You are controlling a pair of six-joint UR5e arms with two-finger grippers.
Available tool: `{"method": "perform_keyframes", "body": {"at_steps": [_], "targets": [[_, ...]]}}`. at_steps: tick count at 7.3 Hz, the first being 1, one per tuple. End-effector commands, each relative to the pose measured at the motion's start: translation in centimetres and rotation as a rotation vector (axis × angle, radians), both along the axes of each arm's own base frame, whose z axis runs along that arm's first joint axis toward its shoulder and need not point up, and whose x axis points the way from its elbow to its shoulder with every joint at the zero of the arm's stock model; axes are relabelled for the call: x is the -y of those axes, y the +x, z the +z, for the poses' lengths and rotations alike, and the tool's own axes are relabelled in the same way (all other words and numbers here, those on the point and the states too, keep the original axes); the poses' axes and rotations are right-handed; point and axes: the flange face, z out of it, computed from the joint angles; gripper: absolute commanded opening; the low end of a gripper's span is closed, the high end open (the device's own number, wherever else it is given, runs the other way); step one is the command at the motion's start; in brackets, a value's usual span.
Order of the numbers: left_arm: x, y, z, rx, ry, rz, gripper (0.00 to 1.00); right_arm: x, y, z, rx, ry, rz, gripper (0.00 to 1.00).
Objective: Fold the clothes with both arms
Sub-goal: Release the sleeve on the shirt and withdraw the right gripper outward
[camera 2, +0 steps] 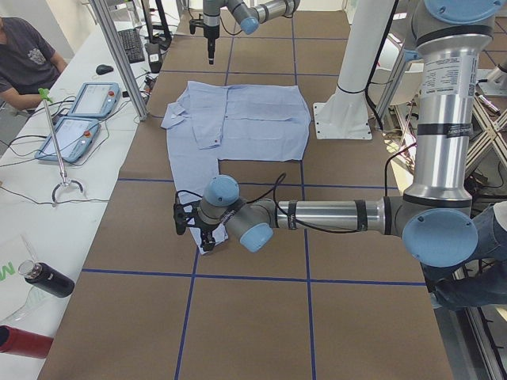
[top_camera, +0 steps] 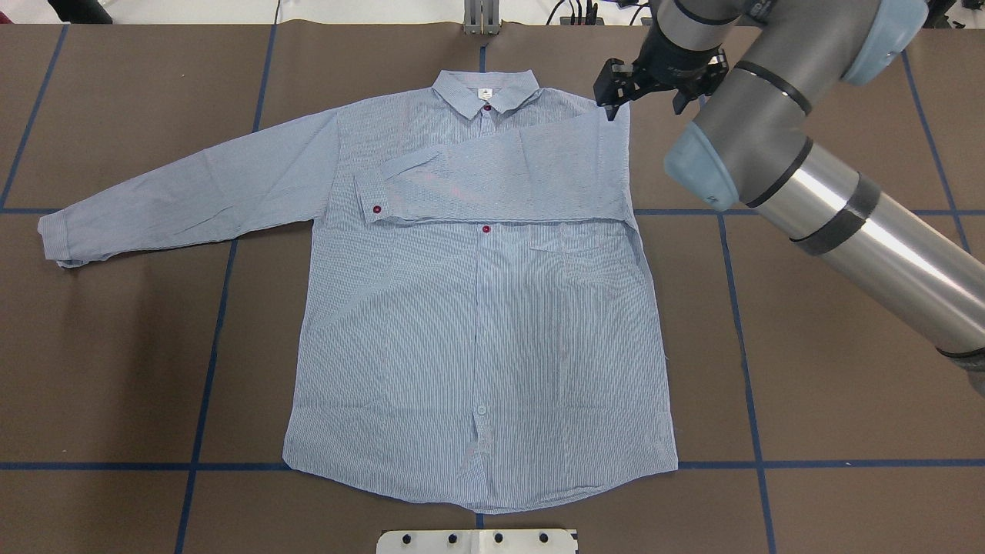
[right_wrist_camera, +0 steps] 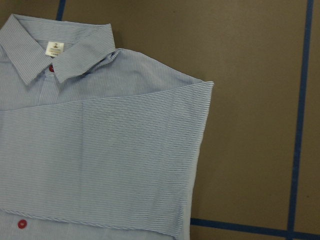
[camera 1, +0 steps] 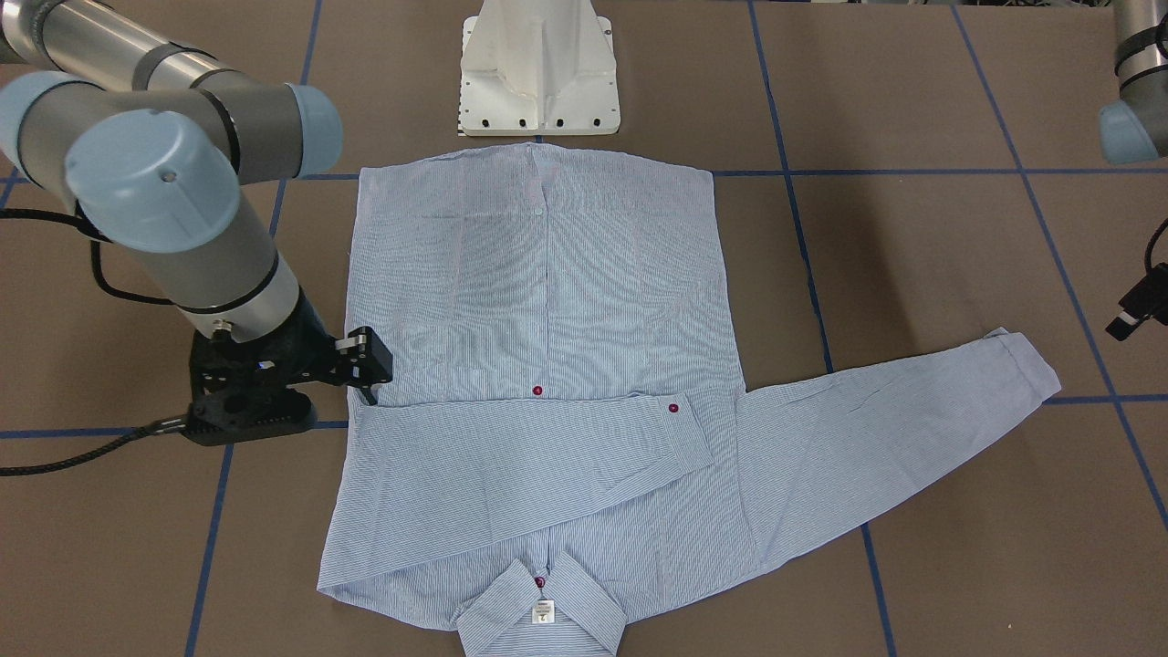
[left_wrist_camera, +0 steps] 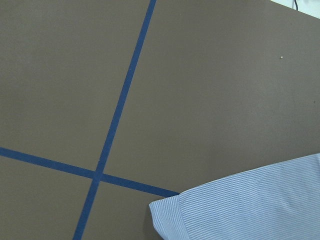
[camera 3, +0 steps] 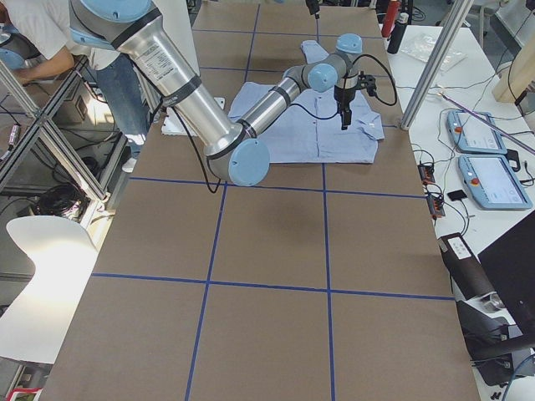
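The light blue striped shirt (top_camera: 477, 323) lies flat and front up, its collar (top_camera: 485, 92) on the far side from the robot. One sleeve (top_camera: 500, 173) is folded across the chest. The other sleeve (top_camera: 185, 192) stretches out sideways, and its cuff (left_wrist_camera: 240, 205) shows in the left wrist view. My right gripper (top_camera: 646, 114) hovers open at the folded shoulder corner (right_wrist_camera: 202, 90), with one finger (camera 1: 368, 365) at the shirt's edge and nothing held. My left gripper (camera 2: 194, 226) sits just past the outstretched cuff; it is open.
The white pedestal base (camera 1: 538, 68) stands just behind the shirt's hem. Blue tape lines (top_camera: 208, 346) grid the brown table. A side bench holds control pendants (camera 2: 79, 119) and bottles (camera 2: 43, 279), and a person (camera 2: 28, 55) sits there.
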Motion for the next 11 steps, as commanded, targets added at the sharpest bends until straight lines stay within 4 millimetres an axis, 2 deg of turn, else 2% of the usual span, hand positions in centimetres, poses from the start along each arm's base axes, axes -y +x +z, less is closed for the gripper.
{"method": "perform_keyframes", "body": {"at_steps": [1, 2, 3, 4, 6, 8, 11], "targets": [[-0.6, 4.3, 1.6, 0.019, -0.027, -0.057, 0.99, 0.2, 6.1, 4.0, 0.001, -0.001, -0.056, 1.0], [-1.1, 5.2, 4.0, 0.028, -0.009, -0.063, 0.94, -0.3, 7.5, 5.7, 0.002, -0.001, -0.066, 1.0], [-1.7, 5.5, 6.4, 0.015, -0.014, -0.08, 0.92, -0.6, 7.8, 6.2, 0.0, -0.003, -0.066, 1.0], [-2.1, 6.3, 7.1, 0.017, -0.014, -0.09, 0.86, -0.6, 7.8, 6.2, 0.0, -0.003, -0.066, 1.0], [-2.1, 9.3, 6.8, 0.012, -0.036, -0.093, 0.75, -0.6, 7.8, 6.4, -0.002, -0.005, -0.065, 1.0], [-1.5, 9.7, 7.0, 0.016, -0.04, -0.091, 0.67, -0.6, 7.8, 6.4, -0.002, -0.005, -0.065, 1.0], [-1.3, 9.9, 6.7, 0.013, -0.039, -0.091, 0.39, -0.6, 7.7, 6.3, -0.003, -0.003, -0.066, 1.0]]}}
